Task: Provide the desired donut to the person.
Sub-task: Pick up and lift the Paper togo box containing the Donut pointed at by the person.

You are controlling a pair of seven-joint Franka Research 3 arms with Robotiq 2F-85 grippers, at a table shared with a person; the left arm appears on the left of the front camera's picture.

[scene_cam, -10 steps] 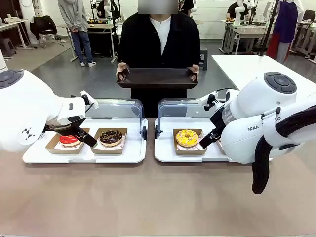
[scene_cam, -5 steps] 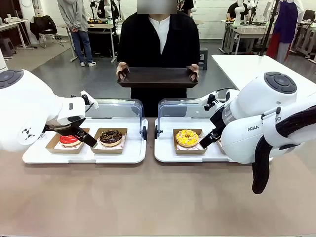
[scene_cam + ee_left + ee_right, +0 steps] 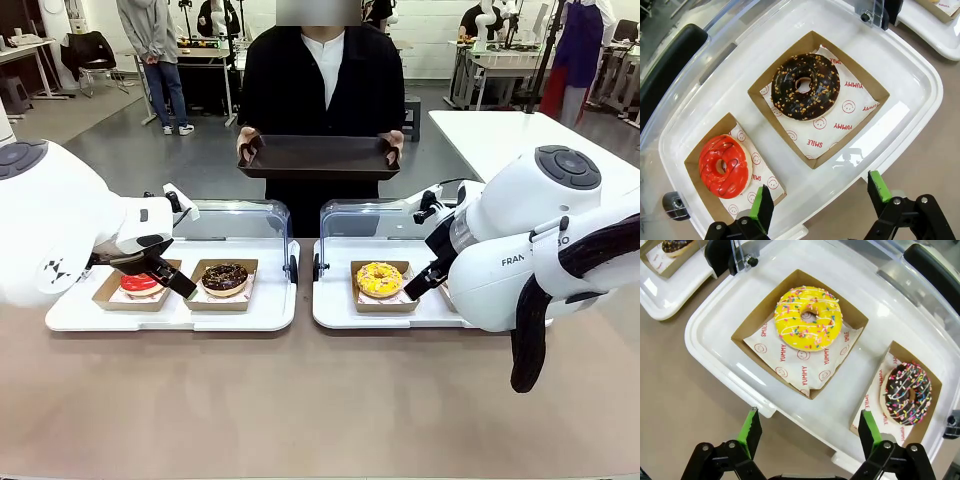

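The person (image 3: 325,70) in a black top stands across the table holding a dark tray (image 3: 320,157) in both hands. In the left white case a red donut (image 3: 723,163) (image 3: 140,283) and a chocolate nut donut (image 3: 805,86) (image 3: 225,277) lie in cardboard boxes. The right case holds a yellow sprinkled donut (image 3: 808,317) (image 3: 379,279) and a chocolate donut with coloured sprinkles (image 3: 907,393). My left gripper (image 3: 820,200) (image 3: 160,272) hangs open above the left case's near rim. Over the right case's near edge, my right gripper (image 3: 810,432) (image 3: 425,280) is open too.
Both white cases (image 3: 170,318) (image 3: 340,315) have clear lids (image 3: 235,220) (image 3: 365,220) raised at the back. Bare brown tabletop (image 3: 300,400) lies in front of them. Another person in a grey hoodie (image 3: 150,50) stands far behind, among other tables.
The person has shifted the tray very slightly. Both arms and all donuts stay where they were.
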